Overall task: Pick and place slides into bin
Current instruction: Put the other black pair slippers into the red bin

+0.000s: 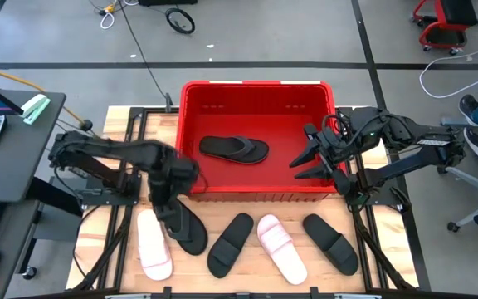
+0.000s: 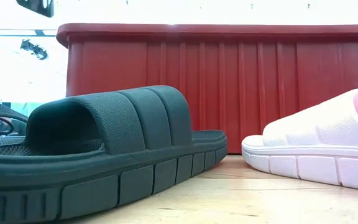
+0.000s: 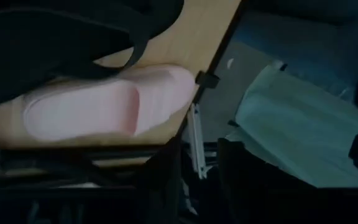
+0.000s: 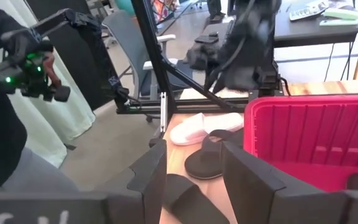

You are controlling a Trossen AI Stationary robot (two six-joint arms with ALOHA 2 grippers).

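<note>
black flip-flop (image 1: 187, 232) | under left gripper (image 1: 173, 218), grip state unclear | right gripper (image 1: 305, 158) part open, over bin (image 1: 260, 193)

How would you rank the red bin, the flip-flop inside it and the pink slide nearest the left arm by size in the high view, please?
1. Red bin, clearly largest.
2. Pink slide and flip-flop look about alike; no ranking.
</note>
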